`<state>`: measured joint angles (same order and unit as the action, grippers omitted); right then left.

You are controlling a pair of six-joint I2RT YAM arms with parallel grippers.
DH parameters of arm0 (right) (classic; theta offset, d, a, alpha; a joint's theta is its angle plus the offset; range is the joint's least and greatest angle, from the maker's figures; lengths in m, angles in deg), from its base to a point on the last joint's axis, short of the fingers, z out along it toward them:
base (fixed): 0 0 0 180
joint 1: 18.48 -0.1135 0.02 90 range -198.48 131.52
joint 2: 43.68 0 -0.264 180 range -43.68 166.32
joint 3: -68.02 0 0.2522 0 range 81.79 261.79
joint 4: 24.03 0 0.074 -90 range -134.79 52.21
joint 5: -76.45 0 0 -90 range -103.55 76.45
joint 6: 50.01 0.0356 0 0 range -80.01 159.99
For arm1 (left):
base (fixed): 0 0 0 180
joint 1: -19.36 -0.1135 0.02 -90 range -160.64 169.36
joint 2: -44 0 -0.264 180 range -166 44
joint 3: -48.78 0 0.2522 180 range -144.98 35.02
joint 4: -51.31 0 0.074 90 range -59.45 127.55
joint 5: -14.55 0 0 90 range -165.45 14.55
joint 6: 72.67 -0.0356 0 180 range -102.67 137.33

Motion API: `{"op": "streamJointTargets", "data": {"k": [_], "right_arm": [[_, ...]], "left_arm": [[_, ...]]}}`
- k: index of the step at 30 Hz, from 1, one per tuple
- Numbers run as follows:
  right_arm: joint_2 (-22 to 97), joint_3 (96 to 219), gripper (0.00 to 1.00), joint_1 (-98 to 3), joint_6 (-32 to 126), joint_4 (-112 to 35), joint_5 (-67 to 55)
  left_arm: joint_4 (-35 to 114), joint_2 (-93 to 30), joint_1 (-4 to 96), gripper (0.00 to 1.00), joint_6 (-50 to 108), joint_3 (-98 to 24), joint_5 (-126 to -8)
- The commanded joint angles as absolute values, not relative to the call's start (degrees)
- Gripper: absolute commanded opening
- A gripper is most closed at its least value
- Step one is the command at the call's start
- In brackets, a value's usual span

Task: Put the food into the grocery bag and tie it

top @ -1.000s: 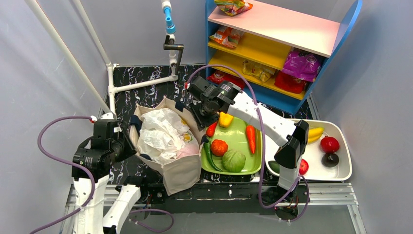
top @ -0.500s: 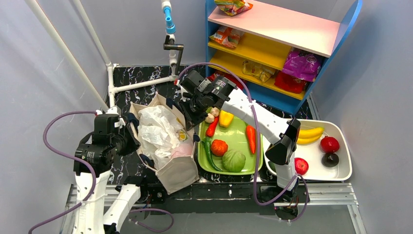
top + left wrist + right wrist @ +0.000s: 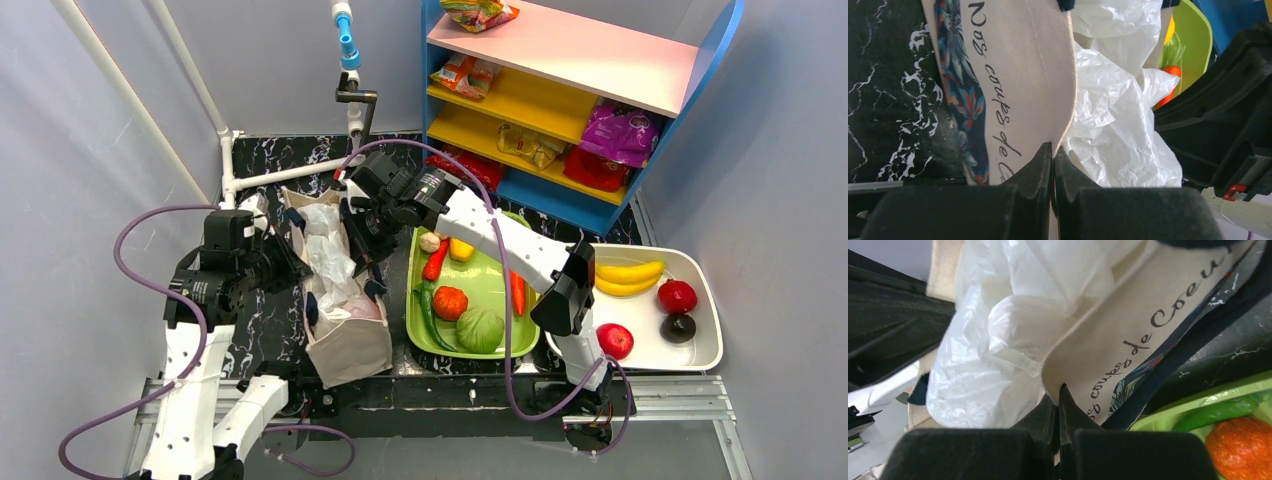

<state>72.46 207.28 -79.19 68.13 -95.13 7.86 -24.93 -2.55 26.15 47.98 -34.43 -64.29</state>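
Observation:
A beige canvas tote (image 3: 350,345) with printed lettering stands on the black marbled table, squeezed narrow. A crinkly white plastic grocery bag (image 3: 330,255) sits inside it. My left gripper (image 3: 290,262) is shut on the tote's left rim (image 3: 1023,75), its fingertips (image 3: 1053,150) pinching the cloth edge beside the white plastic (image 3: 1113,115). My right gripper (image 3: 362,240) is shut on the opposite rim (image 3: 1108,345), at the cloth edge (image 3: 1060,390), with the plastic (image 3: 978,360) to its left. Bananas (image 3: 625,277) lie in the white tray. A purple packet (image 3: 622,130) and a yellow packet (image 3: 530,145) sit on the shelf.
A green tray (image 3: 497,295) of vegetables lies right of the tote. A white tray (image 3: 700,355) with fruit sits at the far right. A blue shelf unit (image 3: 600,50) stands at the back right, and a white pipe frame (image 3: 290,172) behind the tote.
Both grippers have shut on the tote's rims. The right arm swung left, the left arm moved in, and the tote's mouth has narrowed.

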Motion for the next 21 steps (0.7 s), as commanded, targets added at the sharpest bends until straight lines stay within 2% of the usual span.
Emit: {"op": "streamJointTargets", "data": {"k": [1,8,15,17,21], "right_arm": [[72.6,211.2,0.01,-80.9,72.6,-81.0,16.7],[73.2,212.8,0.01,-80.8,73.2,-79.7,16.7],[70.5,213.2,0.01,-80.5,72.3,-79.8,8.0],[69.8,214.3,0.01,-79.2,72.3,-80.0,1.6],[69.8,215.6,0.01,-76.6,73.1,-79.0,-1.8]], "left_arm": [[-12.3,-1.7,27.8,0.0,50.6,-32.8,-53.6],[-10.9,-1.0,28.7,0.0,49.5,-31.0,-53.2],[-14.7,-5.1,28.7,0.0,48.0,-39.2,-62.3],[-16.4,-9.6,28.7,0.0,48.3,-44.8,-67.9],[-16.2,-14.5,28.7,0.0,48.2,-50.4,-70.6]]}}
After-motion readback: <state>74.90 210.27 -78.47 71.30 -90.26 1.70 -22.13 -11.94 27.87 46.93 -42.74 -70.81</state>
